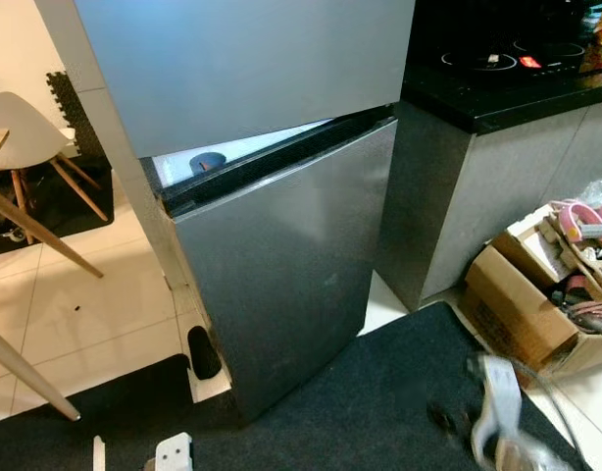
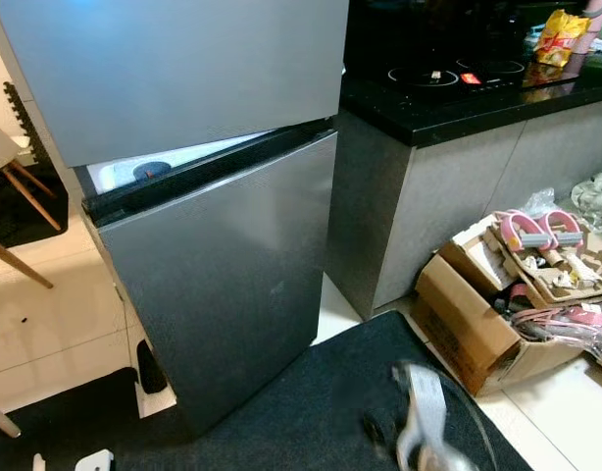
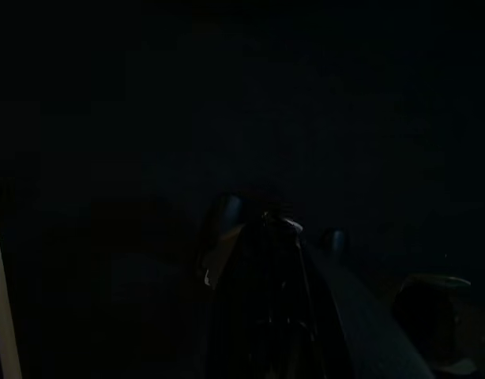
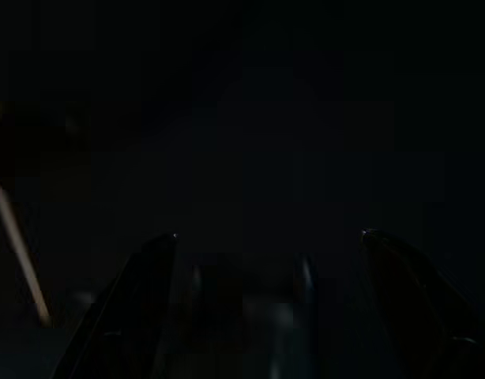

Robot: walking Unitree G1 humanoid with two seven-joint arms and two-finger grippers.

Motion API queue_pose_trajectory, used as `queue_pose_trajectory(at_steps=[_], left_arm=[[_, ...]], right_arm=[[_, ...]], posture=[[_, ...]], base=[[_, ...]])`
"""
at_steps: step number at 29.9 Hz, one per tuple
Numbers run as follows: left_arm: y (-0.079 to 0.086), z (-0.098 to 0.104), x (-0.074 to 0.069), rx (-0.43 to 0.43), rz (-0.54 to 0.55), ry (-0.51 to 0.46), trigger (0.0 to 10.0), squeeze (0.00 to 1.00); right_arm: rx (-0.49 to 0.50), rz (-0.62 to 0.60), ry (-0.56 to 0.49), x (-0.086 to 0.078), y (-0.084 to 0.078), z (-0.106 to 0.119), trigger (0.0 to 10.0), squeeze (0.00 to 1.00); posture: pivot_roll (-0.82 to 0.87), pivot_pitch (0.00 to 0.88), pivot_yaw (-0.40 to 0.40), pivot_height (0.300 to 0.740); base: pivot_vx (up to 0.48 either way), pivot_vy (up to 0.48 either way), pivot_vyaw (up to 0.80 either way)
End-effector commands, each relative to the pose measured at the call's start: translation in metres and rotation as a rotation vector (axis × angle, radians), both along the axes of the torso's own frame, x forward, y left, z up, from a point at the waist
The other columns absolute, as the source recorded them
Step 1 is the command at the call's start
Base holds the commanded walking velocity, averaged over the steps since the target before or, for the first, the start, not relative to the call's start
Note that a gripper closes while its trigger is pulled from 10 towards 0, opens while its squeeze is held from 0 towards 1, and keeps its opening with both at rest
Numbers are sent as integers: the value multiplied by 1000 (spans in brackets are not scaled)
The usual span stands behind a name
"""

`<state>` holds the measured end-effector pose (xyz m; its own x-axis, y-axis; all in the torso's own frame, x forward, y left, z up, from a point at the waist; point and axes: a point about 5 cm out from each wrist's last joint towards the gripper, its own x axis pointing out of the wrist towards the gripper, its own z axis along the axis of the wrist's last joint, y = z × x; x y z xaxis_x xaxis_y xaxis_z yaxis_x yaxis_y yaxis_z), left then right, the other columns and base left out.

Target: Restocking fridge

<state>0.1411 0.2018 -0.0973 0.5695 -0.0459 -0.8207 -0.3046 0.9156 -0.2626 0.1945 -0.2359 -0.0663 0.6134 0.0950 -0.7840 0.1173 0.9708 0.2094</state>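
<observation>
Grey steel fridge (image 1: pixel 281 245) before you, lower door (image 1: pixel 291 285) ajar, heavy, rigid, slick: hook its top edge; right gripper (image 4: pixel 266 237) spread wide and empty, left gripper's state unreadable.

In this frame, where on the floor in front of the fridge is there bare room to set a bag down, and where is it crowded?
Free: the dark floor mat below the grey lower fridge door, and the pale floor tiles between the fridge and the white wooden-legged chair. Crowded: the open cardboard box of clutter beside the grey counter cabinet, with a blurred silver arm over the mat's right side.
</observation>
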Motion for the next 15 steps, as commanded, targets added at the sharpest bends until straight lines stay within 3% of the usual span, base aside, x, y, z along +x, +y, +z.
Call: queue_pose_trajectory(at_steps=[1,3,5,13,15], left_arm=[[2,-1,-4,10,-4,17,10000,0],[2,-1,-3,11,-7,15,10000,0],[3,-1,-3,12,-11,15,10000,0],[3,0,-2,17,-27,15,10000,0],[3,0,-1,19,-29,14,10000,0]], right_arm=[[-48,-40,63,-15,-3,-8,10000,0],[-84,-76,135,-38,-5,-18,10000,0],[-93,-104,156,-46,-6,-22,10000,0],[-102,-104,184,-53,-6,-25,10000,0],[-115,-80,183,-53,-7,-24,10000,0]], posture=[[8,0,2,740],[8,0,2,740],[6,0,7,740],[4,0,7,740],[7,0,5,740]], base=[[0,0,0],[0,0,0],[0,0,0],[0,0,0],[0,0,681]])
